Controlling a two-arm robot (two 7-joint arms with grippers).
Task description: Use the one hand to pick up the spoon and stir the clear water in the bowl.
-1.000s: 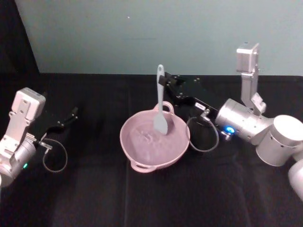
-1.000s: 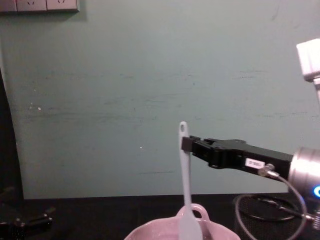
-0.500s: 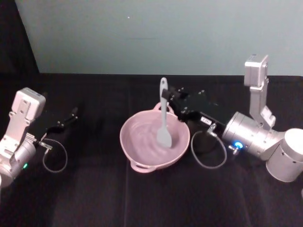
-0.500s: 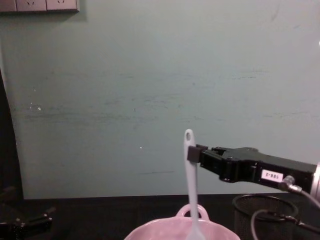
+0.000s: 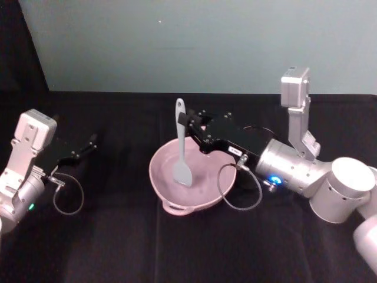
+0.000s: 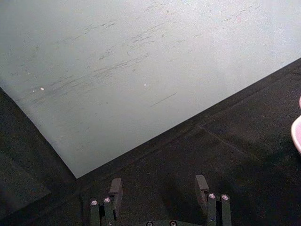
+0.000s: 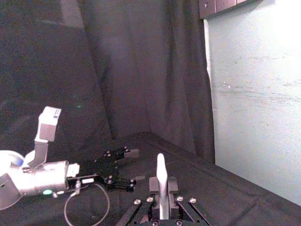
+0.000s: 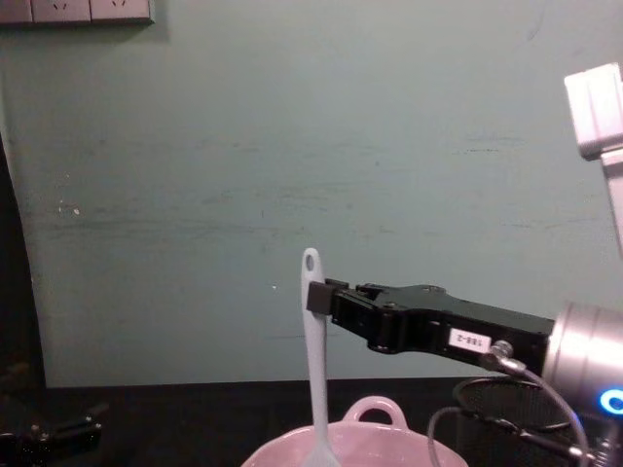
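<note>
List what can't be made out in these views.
- Water level: head view, clear water colourless against pink bowl.
- Blade of the spoon held by the right claw: chest view, cut by the bottom edge.
- Wire-mesh cup: chest view, partly behind the right arm.
- Parked left claw: head view, black on black cloth.

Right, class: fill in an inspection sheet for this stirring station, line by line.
Surface: black cloth table, flat.
Job's things: white spoon upright, blade down in the pink bowl; water too clear to make out.
Clutter: black mesh cup behind the right arm.
Hands: right hand shut on the spoon's handle near its top; left hand open, parked at the left.
Cables: left loop beside the left arm; right loop close to the bowl.
Surroundings: green wall, dark curtain, wall sockets.
</note>
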